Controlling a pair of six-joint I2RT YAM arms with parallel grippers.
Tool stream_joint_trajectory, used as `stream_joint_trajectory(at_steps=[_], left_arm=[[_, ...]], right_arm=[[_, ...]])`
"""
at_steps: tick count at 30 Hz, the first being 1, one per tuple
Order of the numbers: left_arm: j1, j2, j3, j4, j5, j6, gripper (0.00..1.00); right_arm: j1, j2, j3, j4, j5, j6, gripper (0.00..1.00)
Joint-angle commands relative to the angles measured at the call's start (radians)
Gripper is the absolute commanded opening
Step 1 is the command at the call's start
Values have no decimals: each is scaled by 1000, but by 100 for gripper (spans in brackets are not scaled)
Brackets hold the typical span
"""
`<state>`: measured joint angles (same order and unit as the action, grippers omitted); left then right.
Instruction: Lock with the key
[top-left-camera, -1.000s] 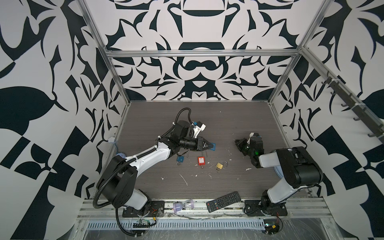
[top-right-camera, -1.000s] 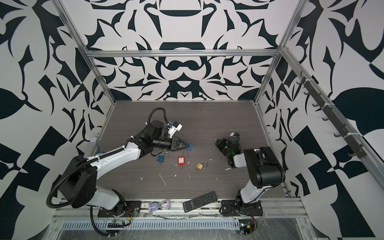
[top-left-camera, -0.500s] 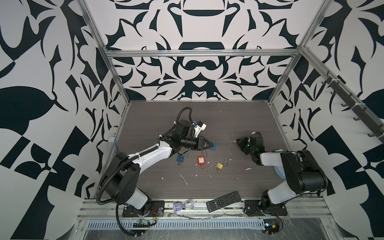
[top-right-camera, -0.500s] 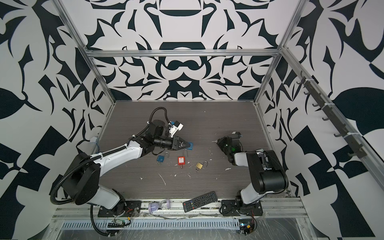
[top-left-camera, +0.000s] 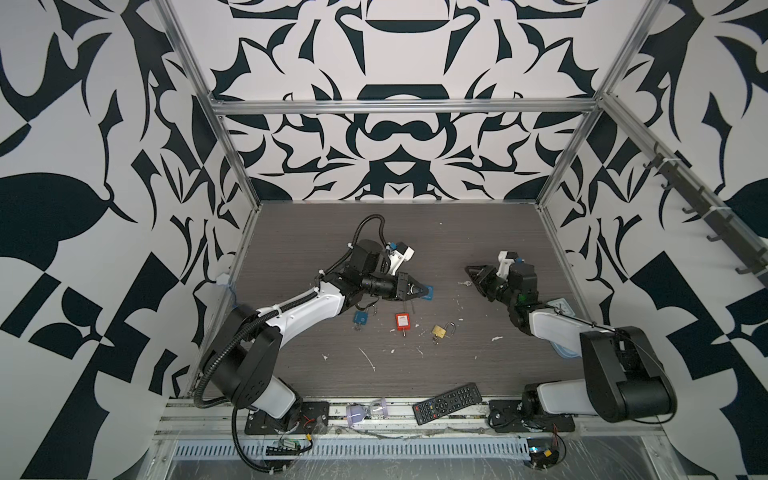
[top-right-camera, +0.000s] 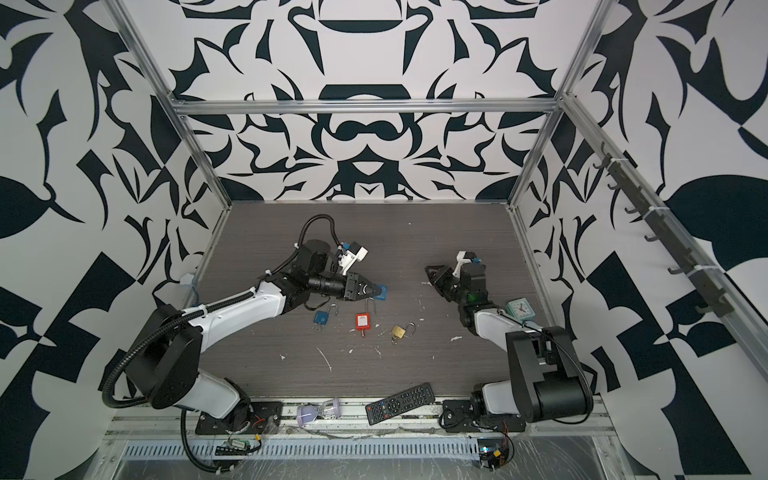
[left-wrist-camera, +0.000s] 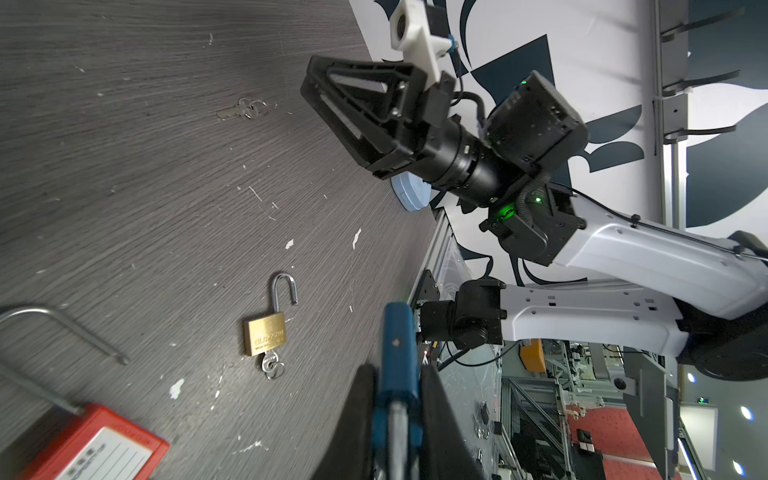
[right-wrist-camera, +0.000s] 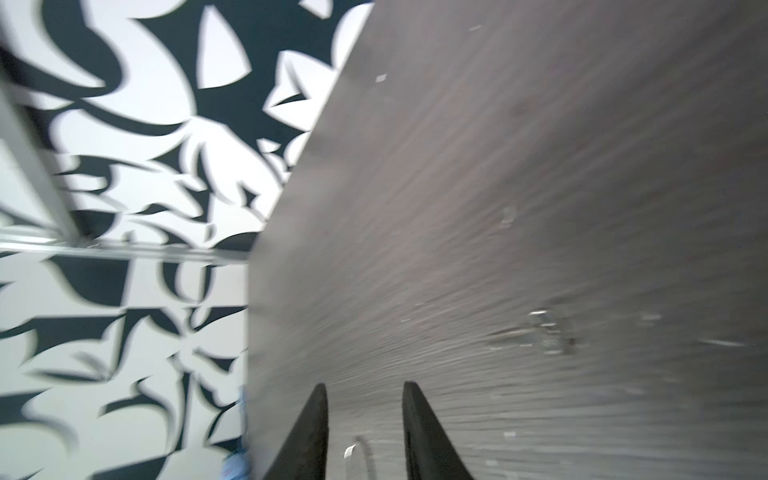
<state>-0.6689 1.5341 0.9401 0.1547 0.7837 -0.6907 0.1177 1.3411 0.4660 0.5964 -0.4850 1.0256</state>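
right arm has lifted its gripper up off the desk since a second ago, and the black right fingers (top-left-camera: 478, 275) have come apart. they are released now, and the blurry right wrist view shows nothing between those fingers (right-wrist-camera: 311, 428). the small silver key on its rings (top-left-camera: 466, 284) lies flat on the dark grey wooden desk (top-left-camera: 316, 232), just below those fingers and not touching them. the left wrist view shows the same key (left-wrist-camera: 243, 110) lying alone on the wood.

the left arm has stayed put. the black left fingers (top-left-camera: 412, 289) are clenched on a blue plastic padlock (top-left-camera: 428, 293), holding it out toward the middle of the desk. its blue body (left-wrist-camera: 395, 332) sticks out past the tips.

near that arm three more locks lie in a row: a second small blue padlock (top-left-camera: 360, 318), a red box-shaped padlock (top-left-camera: 402, 321) with its loop open, and a shiny brass padlock (top-left-camera: 440, 330), loop open, with its own key in the bottom. a black remote control (top-left-camera: 446, 402) lies at the front edge.
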Motion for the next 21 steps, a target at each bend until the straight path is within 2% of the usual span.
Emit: stream_joint_trajectory(at_steps=[1,4,7,9,12,14,21], left_arm=[[-5,15,12,96,68,-5,0],[-5,21,12,124,90,-10,0],[-5,31,29,114,104,12,0],[-5,57,73,48,116,73,0],[-6,145,199,-124,146,202,0],[-7,228,307,-241,156,276,0],[-28,490,580,-372,175,333,0]], right_arm=[[2,-105,-7,199,-301,60,41],[5,-206,-20,199,-358,106,45],[5,-315,-10,24,-353,62,45],[5,-388,8,-137,-331,3,43],[4,-481,61,-437,-273,-113,43],[5,-536,88,-610,-194,-167,42],[-1,-655,98,-865,-42,-233,41]])
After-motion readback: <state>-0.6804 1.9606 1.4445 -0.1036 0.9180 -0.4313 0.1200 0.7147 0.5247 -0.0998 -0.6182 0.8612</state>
